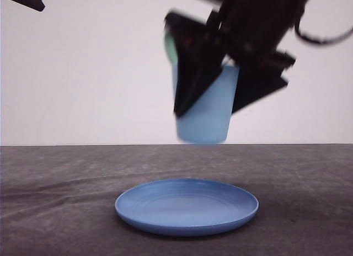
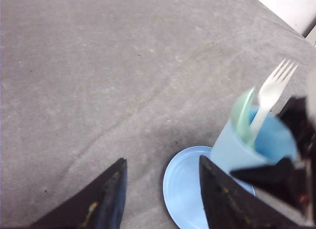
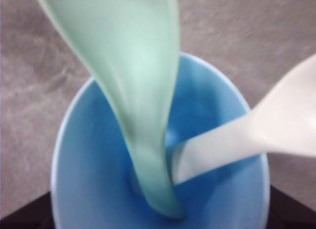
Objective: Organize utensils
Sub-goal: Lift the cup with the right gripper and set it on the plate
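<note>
My right gripper (image 1: 207, 110) is shut on a light blue cup (image 1: 205, 126) and holds it in the air above the blue round plate (image 1: 187, 207). Both utensils stand inside the cup. The mint-green spoon (image 3: 133, 66) leans bowl-up against the rim, and the white fork (image 3: 256, 135) rests beside it. From the left wrist view I see the spoon (image 2: 243, 113), the fork (image 2: 271, 91) with its tines up, the cup (image 2: 229, 150) and the plate (image 2: 185, 189) below. My left gripper (image 2: 162, 161) is open and holds nothing, off to the plate's side.
The grey tabletop (image 1: 55, 179) stretches bare around the plate. A pale wall (image 1: 83, 74) stands behind the table's far edge. The table's corner (image 2: 296, 21) lies beyond the cup in the left wrist view.
</note>
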Controlling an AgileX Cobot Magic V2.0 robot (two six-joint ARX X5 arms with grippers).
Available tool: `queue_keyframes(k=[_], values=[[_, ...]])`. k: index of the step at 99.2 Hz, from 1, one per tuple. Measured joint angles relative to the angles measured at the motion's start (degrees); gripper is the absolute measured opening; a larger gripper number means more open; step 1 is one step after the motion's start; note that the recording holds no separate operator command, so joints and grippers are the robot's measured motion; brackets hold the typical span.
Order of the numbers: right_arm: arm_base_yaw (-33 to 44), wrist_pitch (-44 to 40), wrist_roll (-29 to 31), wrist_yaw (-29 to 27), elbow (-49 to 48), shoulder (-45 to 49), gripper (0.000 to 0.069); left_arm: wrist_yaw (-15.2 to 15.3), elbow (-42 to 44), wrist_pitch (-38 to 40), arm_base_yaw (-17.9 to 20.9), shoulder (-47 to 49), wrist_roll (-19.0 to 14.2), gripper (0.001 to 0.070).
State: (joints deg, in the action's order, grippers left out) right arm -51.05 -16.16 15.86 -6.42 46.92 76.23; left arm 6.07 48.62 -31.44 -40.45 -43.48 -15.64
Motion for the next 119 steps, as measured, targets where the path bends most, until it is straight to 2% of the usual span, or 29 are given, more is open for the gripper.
queue_keyframes(k=[14, 42, 73, 78, 87, 93, 119], values=[[-1.84, 1.92, 0.57, -2.4, -0.48, 4.0, 0.0408, 0.0, 0.0, 0.0, 0.02, -0.07, -0.02, 0.0273], [-4.2, 6.1, 1.46, -2.56, -0.48, 11.52, 0.0407, 0.0, 0.0, -0.48, 0.02, -0.37, 0.0, 0.0273], [-5.11, 7.41, 3.08, -2.75, -0.48, 12.76, 0.0409, 0.0, 0.0, -1.03, 0.0, -0.39, -0.02, 0.0273], [-5.09, 7.39, 3.32, -2.75, -0.48, 12.76, 0.0433, 0.0, 0.0, -1.03, 0.0, -0.39, 0.0, 0.0273], [-5.11, 6.93, 3.76, -2.64, -0.48, 12.81, 0.0533, 0.0, 0.0, -1.05, 0.0, -0.39, -0.02, 0.0273], [-5.16, 6.36, 3.93, -2.6, -0.48, 12.81, 0.0574, 0.0, 0.0, -1.05, 0.0, -0.39, 0.0, 0.0273], [-5.16, 0.81, 4.04, -2.6, -0.48, 7.98, 0.0601, 0.0, 0.0, -1.14, 0.0, -0.39, 0.0, 0.0273]])
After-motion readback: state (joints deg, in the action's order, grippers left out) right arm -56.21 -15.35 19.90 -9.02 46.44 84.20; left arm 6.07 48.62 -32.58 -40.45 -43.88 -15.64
